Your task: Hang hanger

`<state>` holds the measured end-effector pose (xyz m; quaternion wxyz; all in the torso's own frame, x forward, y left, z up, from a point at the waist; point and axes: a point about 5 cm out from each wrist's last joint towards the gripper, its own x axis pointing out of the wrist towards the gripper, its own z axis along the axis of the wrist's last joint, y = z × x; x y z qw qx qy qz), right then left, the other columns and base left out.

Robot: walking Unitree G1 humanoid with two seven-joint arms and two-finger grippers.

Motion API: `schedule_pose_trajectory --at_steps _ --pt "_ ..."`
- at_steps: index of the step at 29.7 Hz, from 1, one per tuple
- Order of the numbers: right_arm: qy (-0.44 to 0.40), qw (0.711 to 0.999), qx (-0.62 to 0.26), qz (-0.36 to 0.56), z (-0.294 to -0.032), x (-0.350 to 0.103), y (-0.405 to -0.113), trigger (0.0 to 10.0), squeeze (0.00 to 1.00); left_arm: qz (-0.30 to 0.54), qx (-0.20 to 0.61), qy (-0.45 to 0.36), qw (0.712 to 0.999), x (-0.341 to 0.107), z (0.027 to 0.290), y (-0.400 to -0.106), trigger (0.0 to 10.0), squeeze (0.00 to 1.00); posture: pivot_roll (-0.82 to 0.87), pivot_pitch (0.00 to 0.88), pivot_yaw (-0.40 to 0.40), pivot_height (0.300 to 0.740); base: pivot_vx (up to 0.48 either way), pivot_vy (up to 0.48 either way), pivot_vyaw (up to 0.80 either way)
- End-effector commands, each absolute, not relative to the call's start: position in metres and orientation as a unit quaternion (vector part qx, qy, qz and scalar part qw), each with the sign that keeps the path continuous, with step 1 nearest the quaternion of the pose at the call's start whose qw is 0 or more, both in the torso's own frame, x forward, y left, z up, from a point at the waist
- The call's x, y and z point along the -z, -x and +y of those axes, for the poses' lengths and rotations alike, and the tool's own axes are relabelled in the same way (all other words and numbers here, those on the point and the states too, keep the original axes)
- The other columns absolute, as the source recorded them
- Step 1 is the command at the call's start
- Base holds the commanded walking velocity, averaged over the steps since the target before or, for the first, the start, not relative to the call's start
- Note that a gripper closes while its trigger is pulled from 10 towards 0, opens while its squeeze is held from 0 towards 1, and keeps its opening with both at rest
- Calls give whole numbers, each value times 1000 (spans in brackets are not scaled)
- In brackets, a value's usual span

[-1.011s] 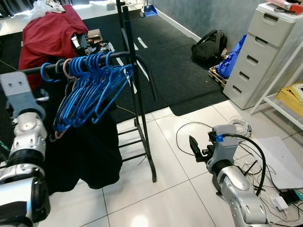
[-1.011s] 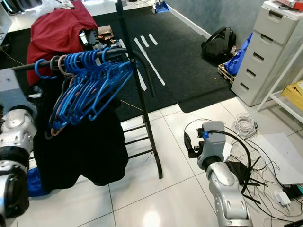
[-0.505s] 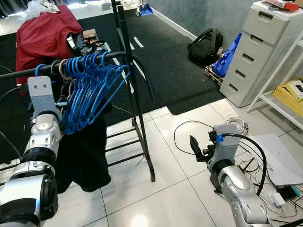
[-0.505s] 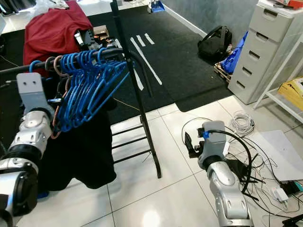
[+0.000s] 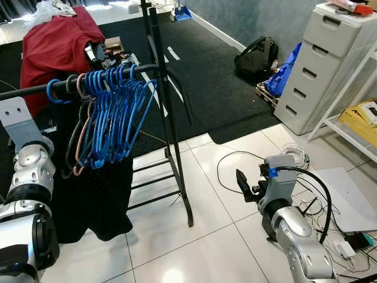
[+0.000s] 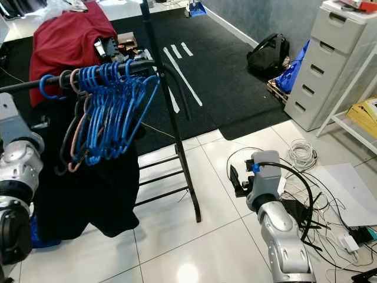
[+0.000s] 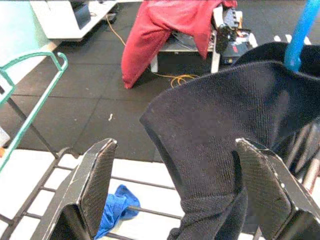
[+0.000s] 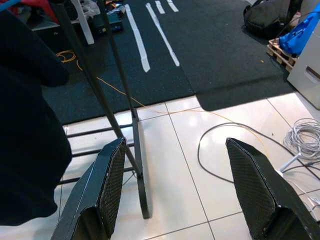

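Fingers of the left gripper [image 7: 182, 200] are spread wide with nothing between them, facing a black garment [image 7: 220, 130] that hangs from the rail [image 5: 76, 82]. The right gripper [image 8: 182, 195] is likewise released, held low over the white tile floor [image 5: 200, 236] beside the black rack [image 5: 171, 124]. The blue hangers [image 5: 112, 115] hang bunched together on the rail, hooks over the bar.

Left gripper [image 7: 177, 195]: finger bases cut off by frame edge in wrist view. Black garment [image 5: 94, 194] is behind lower ends of blue hangers [image 5: 112, 121]. Rail [image 5: 35, 89] runs off frame. Yellow box [image 5: 364, 118] cropped at edge, label unreadable.
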<state>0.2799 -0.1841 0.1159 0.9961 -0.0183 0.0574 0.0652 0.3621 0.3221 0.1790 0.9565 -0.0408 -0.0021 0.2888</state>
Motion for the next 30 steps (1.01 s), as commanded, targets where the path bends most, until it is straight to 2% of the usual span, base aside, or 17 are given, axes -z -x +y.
schedule_pose_trajectory --at_steps 1,6,7,13,18,27,29,30 --pt "17 996 -67 64 -183 -115 -277 10000 0 31 -273 40 961 -166 316 -363 9686 0 -172 137 79 740 0 0 0" --pt "17 996 -67 63 -184 -115 -277 10000 0 39 -257 34 965 -165 309 -366 9686 0 -173 139 79 740 0 0 0" --pt "17 996 -66 63 -184 -115 -276 10000 0 58 -234 0 970 -162 304 -368 0 0 -174 144 81 740 0 0 0" --pt "17 996 -64 62 -185 -116 -276 10000 0 68 -237 -35 969 -160 308 -366 0 0 -176 147 83 740 0 0 0" --pt "17 996 -64 63 -185 -116 -276 10000 0 66 -256 -32 964 -163 319 -361 0 0 -174 147 81 740 0 0 0" --pt "17 996 -64 64 -184 -116 -277 10000 0 70 -257 -33 963 -162 321 -360 0 0 -173 147 80 740 0 0 0" --pt "17 996 -64 64 -184 -116 -278 10000 0 78 -242 -19 967 -157 317 -361 0 0 -174 147 81 740 0 0 0" --pt "17 996 -63 63 -184 -116 -278 10000 0 80 -227 14 970 -155 312 -363 0 0 -174 147 81 740 0 0 0"
